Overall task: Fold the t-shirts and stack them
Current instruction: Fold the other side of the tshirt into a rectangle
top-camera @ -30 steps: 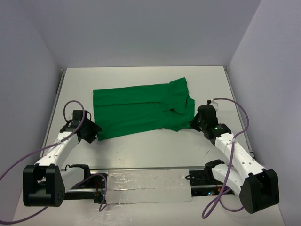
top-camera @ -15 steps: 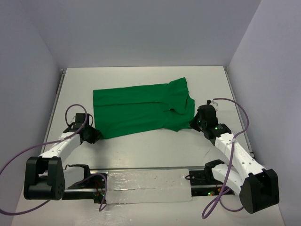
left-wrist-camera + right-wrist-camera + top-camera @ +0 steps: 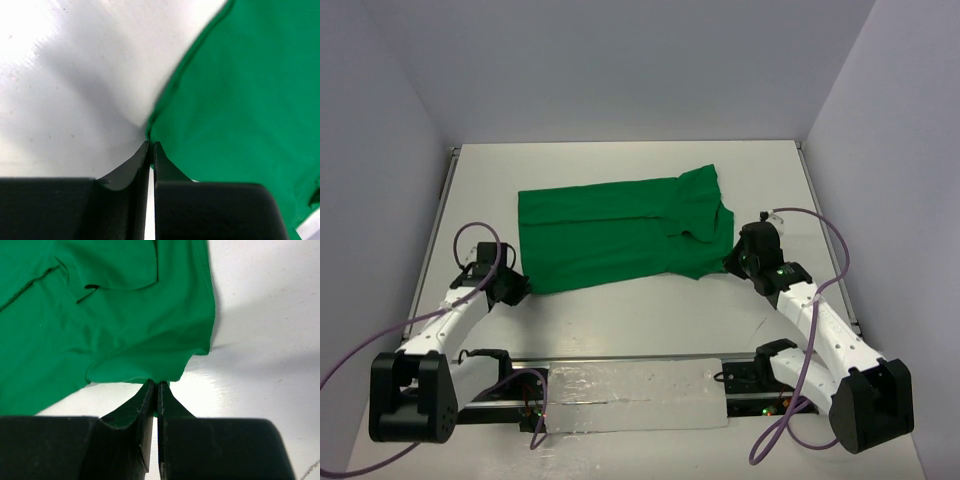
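The bright green t-shirt [image 3: 620, 235] lies spread flat across the middle of the white table [image 3: 620, 165], one sleeve folded over at its right end. My left gripper [image 3: 520, 290] sits low at the shirt's near left corner. In the left wrist view its jaws [image 3: 151, 145] are pressed together with the corner of the t-shirt [image 3: 240, 100] caught at their tips. My right gripper [image 3: 730, 262] is at the near right edge. Its jaws [image 3: 156, 384] are shut on a pinch of the t-shirt's [image 3: 125, 330] hem, which bunches up slightly above the tips.
A metal rail with a shiny plate [image 3: 640, 395] runs along the near edge between the arm bases. Purple cables [image 3: 820, 235] loop beside each arm. Pale walls close in the table at the back and on both sides.
My left gripper has slid in to the shirt's near left corner and shut on it. The right arm and the shirt have not moved.
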